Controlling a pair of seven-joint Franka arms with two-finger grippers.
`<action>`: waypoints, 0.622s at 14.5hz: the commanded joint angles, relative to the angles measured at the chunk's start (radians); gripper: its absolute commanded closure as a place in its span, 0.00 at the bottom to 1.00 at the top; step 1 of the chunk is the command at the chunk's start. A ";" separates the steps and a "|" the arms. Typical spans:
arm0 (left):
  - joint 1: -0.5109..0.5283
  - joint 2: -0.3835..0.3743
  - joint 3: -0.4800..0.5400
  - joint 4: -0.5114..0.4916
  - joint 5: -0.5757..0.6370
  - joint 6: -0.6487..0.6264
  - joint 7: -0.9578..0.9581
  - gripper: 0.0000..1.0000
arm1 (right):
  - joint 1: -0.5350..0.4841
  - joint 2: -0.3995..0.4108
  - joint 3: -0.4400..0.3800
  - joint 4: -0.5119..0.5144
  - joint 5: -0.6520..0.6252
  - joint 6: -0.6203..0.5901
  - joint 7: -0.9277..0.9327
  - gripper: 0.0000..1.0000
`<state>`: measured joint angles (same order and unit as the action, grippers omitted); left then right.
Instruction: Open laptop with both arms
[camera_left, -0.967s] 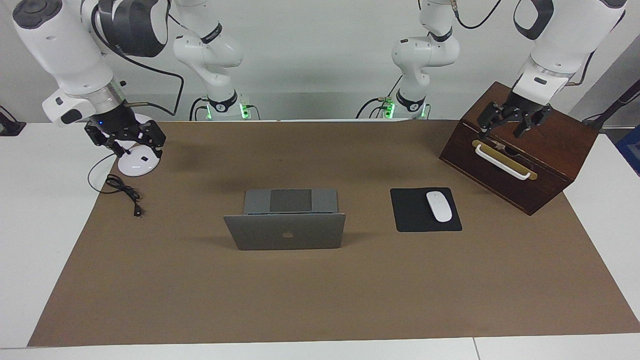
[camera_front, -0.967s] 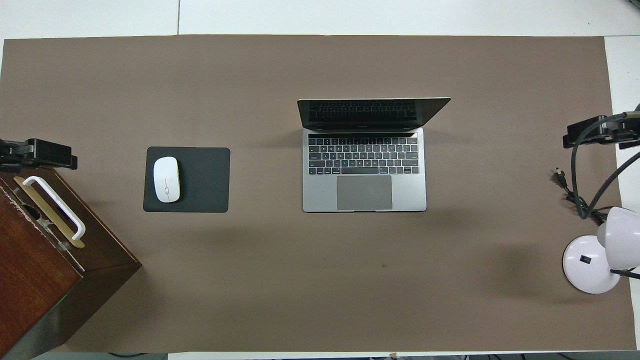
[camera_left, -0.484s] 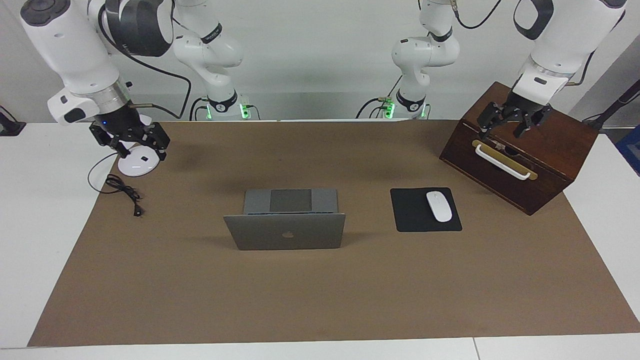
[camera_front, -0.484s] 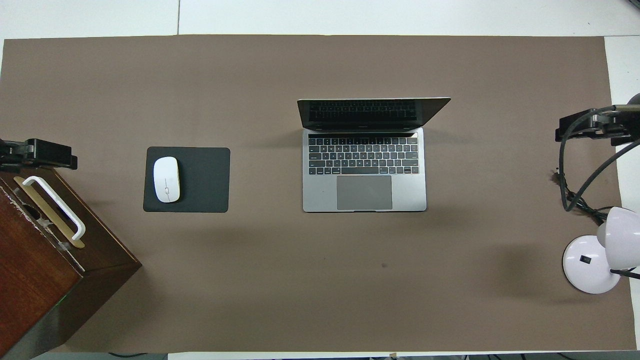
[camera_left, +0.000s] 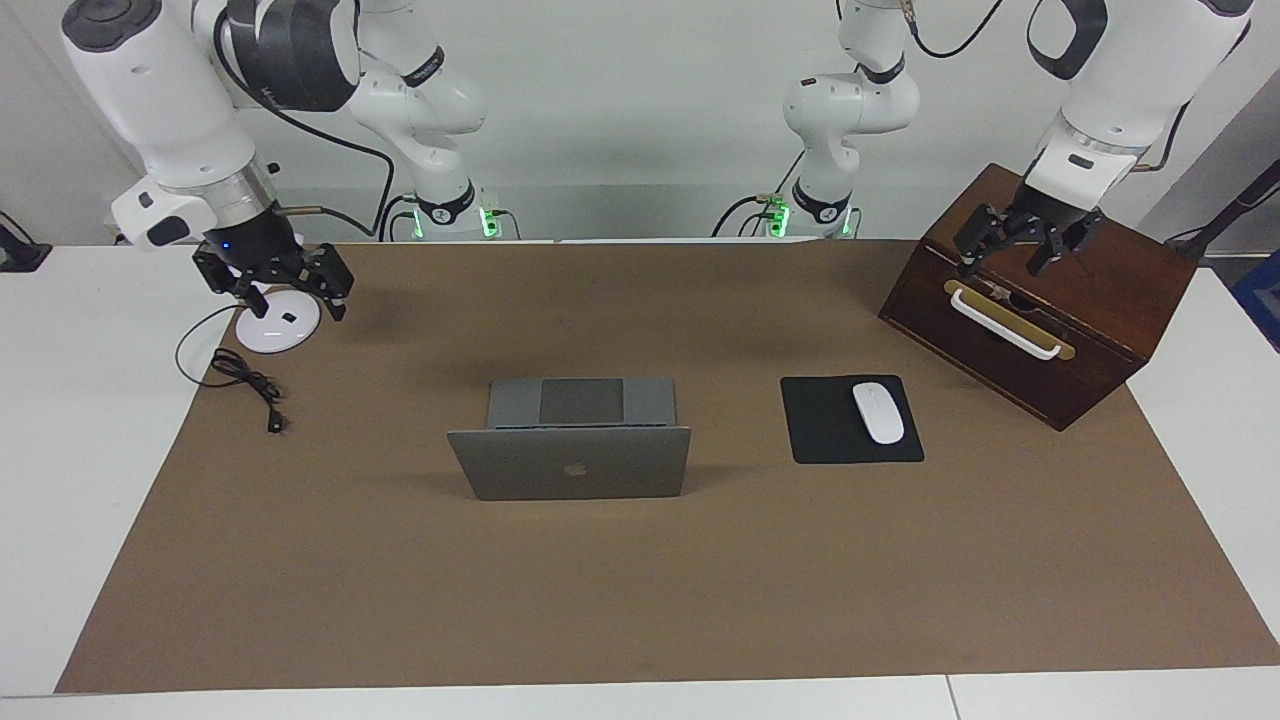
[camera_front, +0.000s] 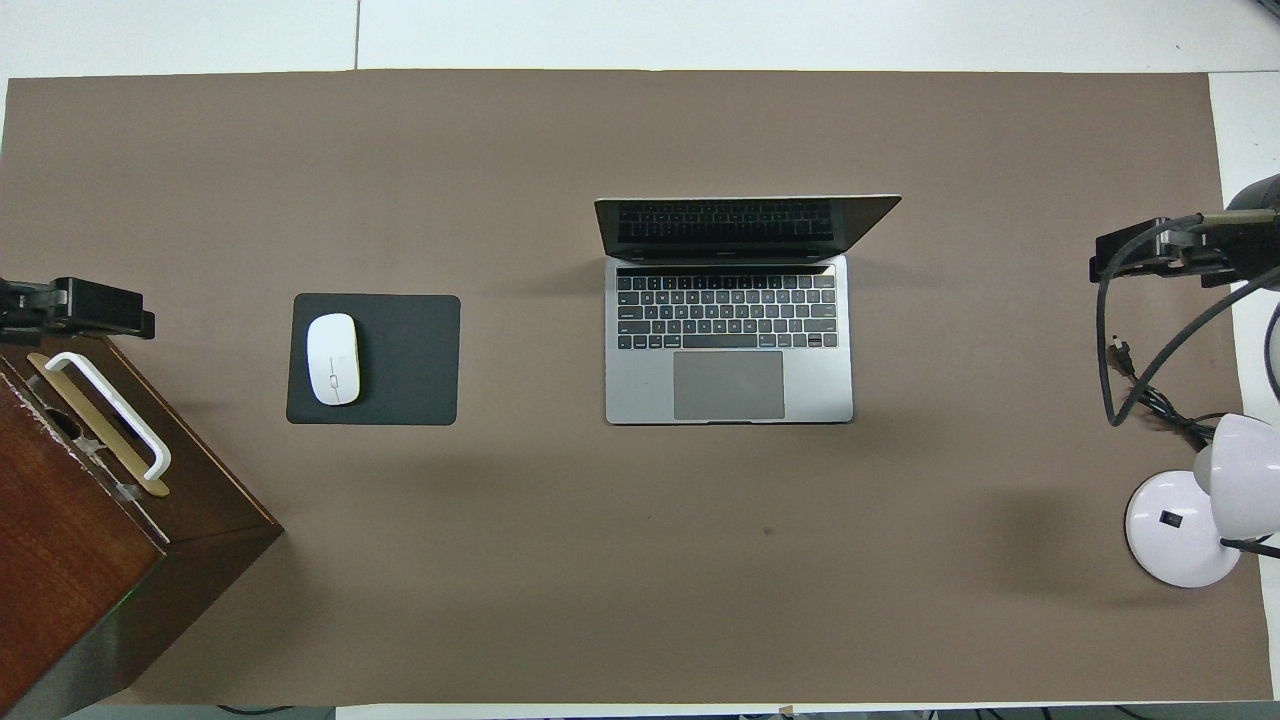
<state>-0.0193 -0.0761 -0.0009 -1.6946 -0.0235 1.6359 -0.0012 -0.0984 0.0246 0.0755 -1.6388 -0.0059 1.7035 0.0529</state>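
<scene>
The silver-grey laptop (camera_left: 575, 462) stands open in the middle of the brown mat, its lid upright with the apple logo facing the facing camera. The overhead view shows its keyboard deck and trackpad (camera_front: 728, 385). My right gripper (camera_left: 297, 298) hangs open and empty over the lamp base at the right arm's end of the table; it also shows in the overhead view (camera_front: 1140, 255). My left gripper (camera_left: 1002, 262) hangs open and empty over the wooden box's handle edge; it also shows in the overhead view (camera_front: 85, 305). Both grippers are well apart from the laptop.
A dark wooden box (camera_left: 1090, 320) with a white handle (camera_left: 1000, 322) stands at the left arm's end. A black mouse pad (camera_left: 825, 430) with a white mouse (camera_left: 878, 412) lies beside the laptop. A white lamp base (camera_left: 275, 330) and black cable (camera_left: 245, 380) lie under the right gripper.
My right gripper has moved a little toward the middle of the table, over the lamp base. The left gripper and the laptop have not moved.
</scene>
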 joint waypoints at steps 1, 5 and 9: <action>-0.002 -0.010 -0.001 -0.007 0.005 -0.004 -0.005 0.00 | -0.009 -0.005 0.004 -0.010 -0.008 0.018 -0.019 0.00; -0.002 -0.010 -0.001 -0.007 0.005 -0.004 -0.005 0.00 | -0.020 -0.005 0.003 -0.012 -0.008 0.007 -0.019 0.00; -0.002 -0.010 -0.001 -0.007 0.005 -0.004 -0.005 0.00 | -0.026 -0.006 0.003 -0.019 -0.008 0.008 -0.018 0.00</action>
<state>-0.0193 -0.0761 -0.0009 -1.6946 -0.0235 1.6359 -0.0012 -0.1121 0.0246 0.0706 -1.6404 -0.0059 1.7034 0.0516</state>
